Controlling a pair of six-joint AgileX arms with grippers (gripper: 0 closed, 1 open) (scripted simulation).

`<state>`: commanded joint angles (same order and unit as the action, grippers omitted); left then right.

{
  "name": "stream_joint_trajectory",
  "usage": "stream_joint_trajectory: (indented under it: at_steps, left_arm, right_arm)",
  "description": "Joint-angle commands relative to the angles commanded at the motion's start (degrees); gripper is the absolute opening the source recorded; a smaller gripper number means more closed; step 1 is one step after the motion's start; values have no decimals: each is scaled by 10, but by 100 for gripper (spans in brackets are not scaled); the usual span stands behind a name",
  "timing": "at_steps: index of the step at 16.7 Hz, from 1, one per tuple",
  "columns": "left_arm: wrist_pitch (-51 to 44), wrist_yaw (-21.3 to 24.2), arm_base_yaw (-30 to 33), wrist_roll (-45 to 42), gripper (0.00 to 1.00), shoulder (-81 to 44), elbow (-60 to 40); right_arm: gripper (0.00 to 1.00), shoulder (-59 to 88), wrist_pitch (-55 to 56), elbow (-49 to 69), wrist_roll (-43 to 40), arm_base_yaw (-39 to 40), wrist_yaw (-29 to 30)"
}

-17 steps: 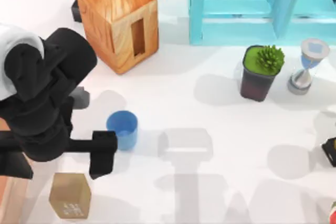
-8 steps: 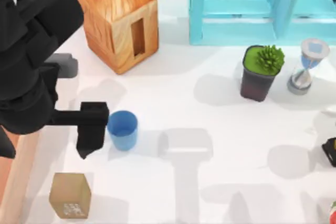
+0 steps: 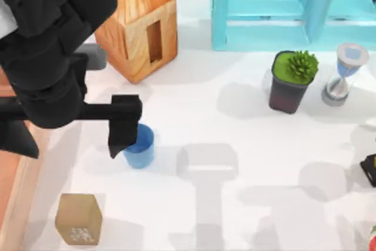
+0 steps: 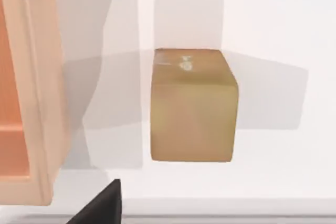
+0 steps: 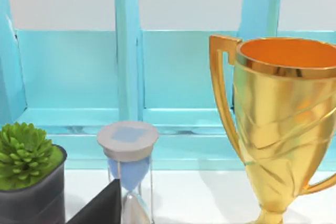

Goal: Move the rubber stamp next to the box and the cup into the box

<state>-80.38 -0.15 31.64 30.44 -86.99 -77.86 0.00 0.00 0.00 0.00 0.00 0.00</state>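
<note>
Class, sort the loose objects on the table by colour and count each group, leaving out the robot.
Blue or turquoise: 3 – cup, shelf frame, hourglass
Tan or wood: 3 – rubber stamp, box, wooden cube
Green: 1 – plant pot
Gold: 1 – trophy
Total: 8

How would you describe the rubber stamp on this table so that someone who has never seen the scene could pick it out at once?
Start at the box, the light-wood tray at the table's left edge. Just to its right, near the front, stands the rubber stamp, a small tan block apart from the rim. Unlike the far larger glossy orange-brown cube at the back and the round blue cup, it is cork-coloured with white markings on one face.
</note>
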Motion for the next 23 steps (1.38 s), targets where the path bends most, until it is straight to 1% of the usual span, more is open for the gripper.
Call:
stream_joint_trajectory:
  at_steps: [6,10,16,23]
  left_arm:
    - [64,1,23,21,100,-216,-130]
    - [96,2,31,28,100,-283,-182]
    - [105,2,29,27,100,-285,-174]
    - [232,2,30,26,100,-319,-82]
  right_arm:
    - [100,0,0,0,0,0,0]
    - [100,0,0,0,0,0,0]
    - [100,0,0,0,0,0,0]
    - [100,0,0,0,0,0,0]
